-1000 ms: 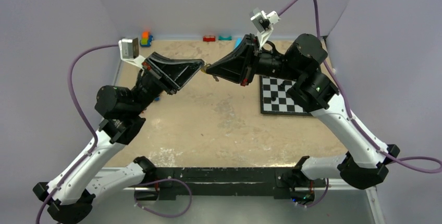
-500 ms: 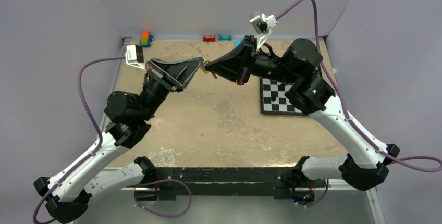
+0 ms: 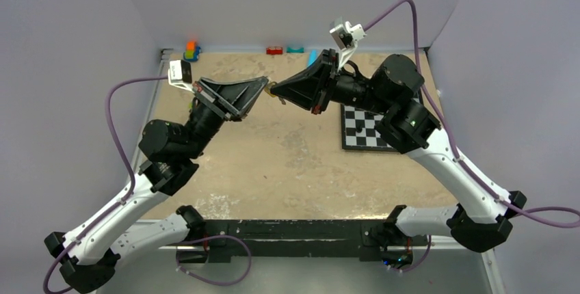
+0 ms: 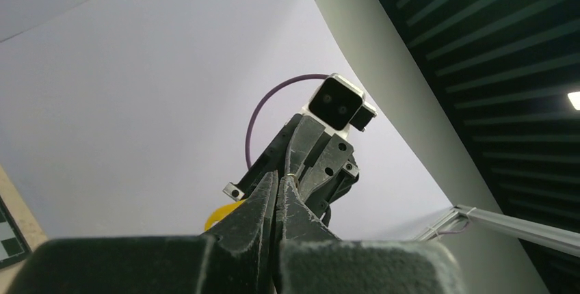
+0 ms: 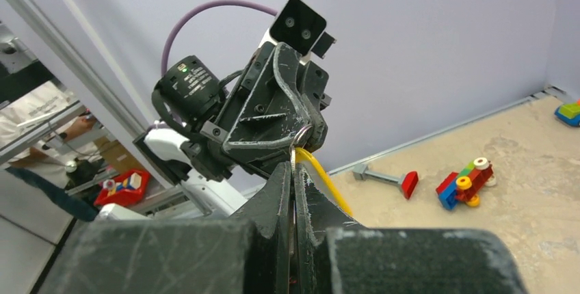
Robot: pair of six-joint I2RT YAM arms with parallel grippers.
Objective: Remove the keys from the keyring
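Observation:
Both grippers meet tip to tip in the air above the back of the table. My left gripper (image 3: 264, 83) is shut, with the thin silver keyring (image 4: 291, 174) pinched at its fingertips. My right gripper (image 3: 276, 91) is shut on the keyring of the yellow-headed key (image 5: 325, 179). The yellow head also shows in the left wrist view (image 4: 222, 215), just behind my left fingers. In the right wrist view the keyring (image 5: 301, 134) sits at the left gripper's tips, right above my right fingers (image 5: 309, 202).
A checkerboard (image 3: 366, 126) lies under the right arm. Toy blocks (image 3: 191, 50), a red block (image 3: 274, 50), a teal block (image 3: 295, 49) and a light-blue cylinder (image 3: 312, 55) line the back wall. A block car (image 5: 465, 181) and a red-headed bolt (image 5: 386, 178) lie on the table.
Both grippers have sunk slightly, still tip to tip. The left arm's wrist moved right and down. Both grips are unchanged.

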